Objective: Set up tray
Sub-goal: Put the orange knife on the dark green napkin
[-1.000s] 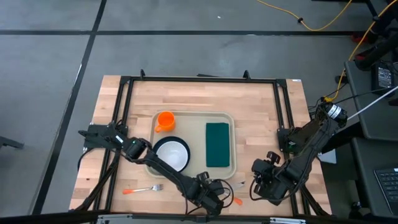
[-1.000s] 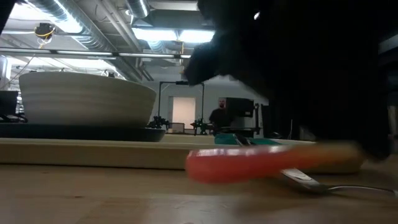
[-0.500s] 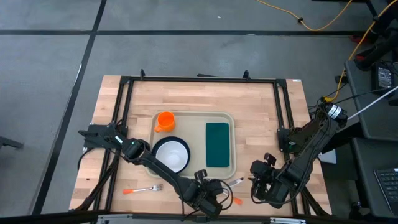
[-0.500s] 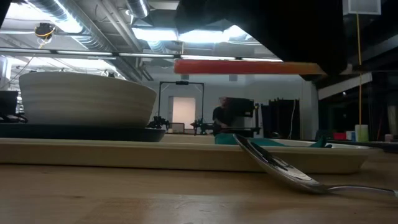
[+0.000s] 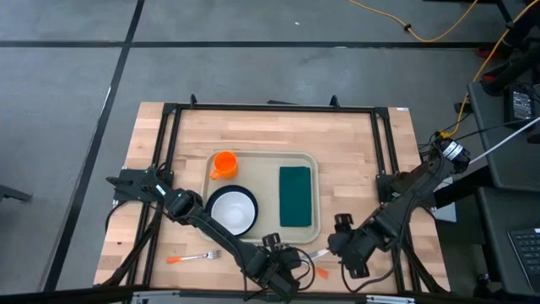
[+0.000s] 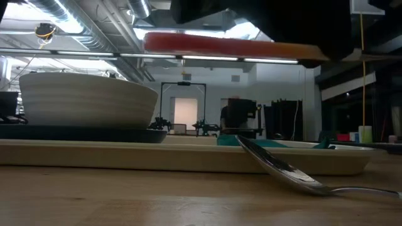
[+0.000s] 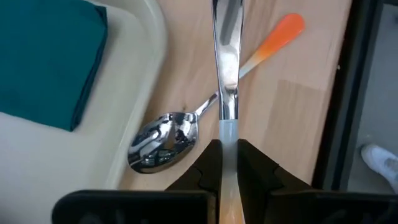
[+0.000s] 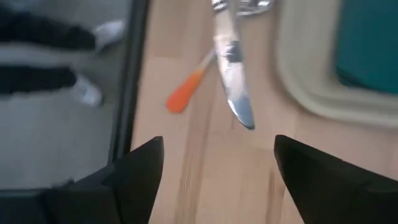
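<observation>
Although the tray (image 5: 261, 160) already carries most of its setting, the cutlery is what I judge to be left. On the tray sit an orange cup (image 5: 224, 164) at the far corner, a white bowl (image 5: 233, 209) on a dark plate (image 5: 213, 199) at the near corner below the cup, and a green napkin (image 5: 295, 196) on the other half. My left gripper (image 7: 227, 163) hangs just off the tray's near edge, on the napkin's side, clenched on the handle of a knife (image 7: 225, 62) whose blade points out ahead of my fingers (image 7: 208, 165); in the low view its orange handle floats well above the wood. A spoon (image 7: 163, 134) lies on the table below it, its bowl touching the tray's rim and its orange handle angled away. A fork (image 5: 194, 257) lies on the table off the tray's near edge, on the bowl's side, untouched. My right gripper (image 8: 214, 177) hovers near the tray's near corner on the napkin side, fingers spread wide and holding nothing. Whether the knife's tip reaches over the rim I cannot quite tell. So the dishes and napkin look done; knife, spoon and fork have yet to be laid on the tray.
</observation>
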`<action>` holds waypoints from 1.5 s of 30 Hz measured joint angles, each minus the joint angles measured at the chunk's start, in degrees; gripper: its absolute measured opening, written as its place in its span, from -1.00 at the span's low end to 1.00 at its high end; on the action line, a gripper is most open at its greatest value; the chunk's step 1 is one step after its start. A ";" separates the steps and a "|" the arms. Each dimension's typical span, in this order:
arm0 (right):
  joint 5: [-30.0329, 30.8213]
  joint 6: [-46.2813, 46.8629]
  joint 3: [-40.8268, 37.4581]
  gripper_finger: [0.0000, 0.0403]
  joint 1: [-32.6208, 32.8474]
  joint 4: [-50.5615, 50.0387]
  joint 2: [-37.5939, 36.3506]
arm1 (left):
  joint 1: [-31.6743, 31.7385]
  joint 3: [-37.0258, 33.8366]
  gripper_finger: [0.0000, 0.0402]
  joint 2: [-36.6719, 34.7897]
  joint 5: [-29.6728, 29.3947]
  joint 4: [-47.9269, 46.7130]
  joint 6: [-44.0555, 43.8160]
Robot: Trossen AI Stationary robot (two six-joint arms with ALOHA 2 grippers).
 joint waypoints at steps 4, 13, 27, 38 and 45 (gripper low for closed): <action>-4.81 -8.37 0.00 0.50 -2.57 1.04 0.00 | 0.07 0.00 -0.91 0.00 0.82 0.01 2.01; -7.80 -13.63 0.00 0.29 -9.69 2.00 0.08 | 0.78 -0.09 -0.91 -0.92 0.20 -0.23 4.10; -14.11 -16.71 -0.04 -0.01 -12.98 3.22 5.95 | 2.89 -0.07 -0.91 -4.26 -2.30 -2.23 6.76; -16.53 -16.43 -0.02 -0.06 -13.18 3.94 5.79 | 2.82 -0.07 -0.91 -3.94 -0.77 -3.49 7.83; -16.63 -16.37 -0.02 -0.06 -13.28 3.83 5.79 | 2.80 -0.07 -0.91 -3.17 0.36 -4.45 7.83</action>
